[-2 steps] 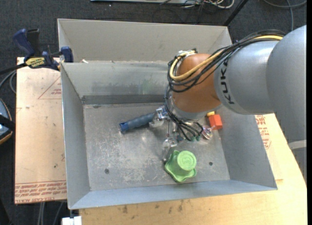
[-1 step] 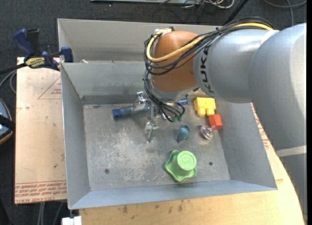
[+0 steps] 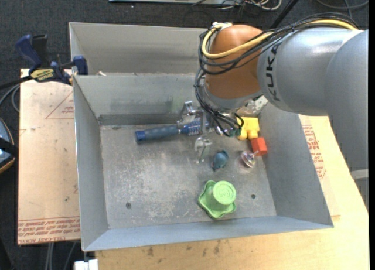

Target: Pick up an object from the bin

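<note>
My gripper (image 3: 202,141) hangs below the orange wrist cover, near the middle of the bin toward the back. Right beside it on the left lies a tool with a dark blue handle (image 3: 158,133), its metal end reaching up to the gripper. A small teal rounded piece (image 3: 220,159) rests just to the gripper's lower right, apart from it. Nothing shows as held.
A yellow block (image 3: 251,126) and an orange block (image 3: 258,146) lie to the right under the arm, with a small clear pinkish piece (image 3: 248,159) below them. A green cup-like thing (image 3: 218,198) sits near the front wall.
</note>
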